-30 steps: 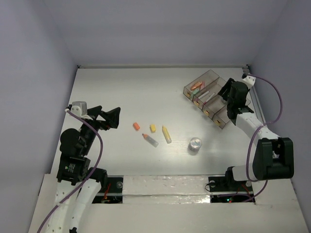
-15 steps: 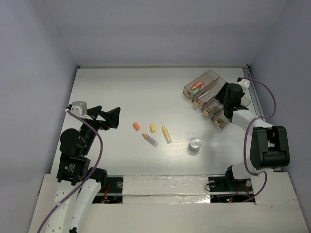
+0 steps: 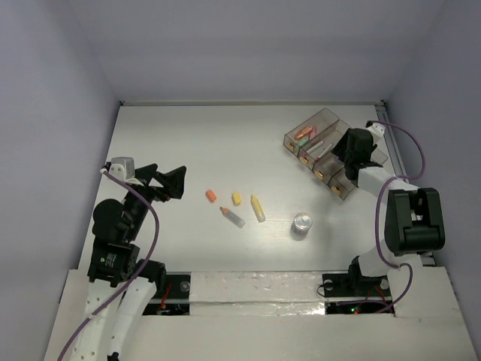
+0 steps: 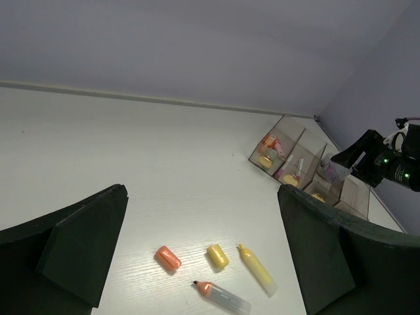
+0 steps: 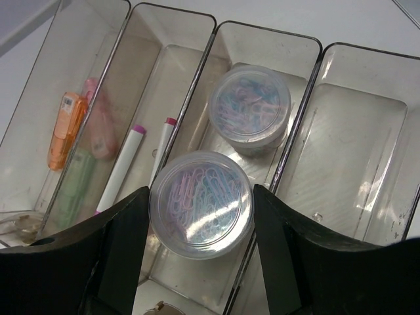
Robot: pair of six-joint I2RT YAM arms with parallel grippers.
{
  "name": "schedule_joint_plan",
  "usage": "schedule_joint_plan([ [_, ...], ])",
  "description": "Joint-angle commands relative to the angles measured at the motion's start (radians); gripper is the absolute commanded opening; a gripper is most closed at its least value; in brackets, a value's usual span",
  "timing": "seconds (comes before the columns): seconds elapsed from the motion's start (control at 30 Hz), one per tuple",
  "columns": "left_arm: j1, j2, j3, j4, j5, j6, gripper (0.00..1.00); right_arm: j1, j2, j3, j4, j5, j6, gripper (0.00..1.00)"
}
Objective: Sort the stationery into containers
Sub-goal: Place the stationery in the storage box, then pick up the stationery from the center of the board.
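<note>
My right gripper [image 5: 200,192] is shut on a round clear tin of paper clips [image 5: 197,213] and holds it over the third of four joined smoky bins [image 5: 216,26]. A second tin [image 5: 249,108] lies in that bin. The first bin holds orange, pink and green markers [image 5: 65,131]; the second holds two white pens [image 5: 121,167]. In the top view the right gripper [image 3: 352,150] is over the bins [image 3: 325,114]. On the table lie an orange cap [image 3: 211,195], a yellow cap [image 3: 236,198], a yellow marker [image 3: 258,207], an orange-tipped marker [image 3: 232,216] and a third tin [image 3: 303,222]. My left gripper [image 3: 169,183] is open and empty, left of them.
The fourth bin [image 5: 354,151] has nothing in it. The bins stand near the table's right edge [image 3: 397,158]. The left wrist view shows the caps and markers [image 4: 217,255] between the open fingers [image 4: 85,243], and the bins [image 4: 292,128] far off.
My right gripper has shifted slightly left over the bins and its forearm has swung in. The left arm and the loose items have not moved.
</note>
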Motion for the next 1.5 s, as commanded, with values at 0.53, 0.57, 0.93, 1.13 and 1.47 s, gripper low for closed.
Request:
schedule_joint_plan([
  [0.53, -0.007, 0.013, 0.031, 0.046, 0.002, 0.010, 0.99, -0.027, -0.035, 0.069, -0.046, -0.015, -0.013, 0.83],
  [0.57, -0.007, 0.013, 0.031, 0.046, 0.002, 0.010, 0.99, -0.027, -0.052, 0.062, -0.049, -0.027, -0.018, 0.82],
  [0.93, -0.016, 0.002, 0.030, 0.049, 0.007, 0.007, 0.99, 0.123, -0.319, -0.040, -0.213, -0.254, -0.059, 0.28],
  [1.13, -0.016, -0.013, 0.033, 0.047, 0.005, 0.007, 0.99, 0.309, -0.368, -0.085, -0.498, -0.339, -0.061, 0.39],
  [1.47, -0.026, -0.033, 0.033, 0.044, -0.001, 0.005, 0.99, 0.421, -0.533, -0.086, -0.811, -0.359, 0.037, 0.73],
])
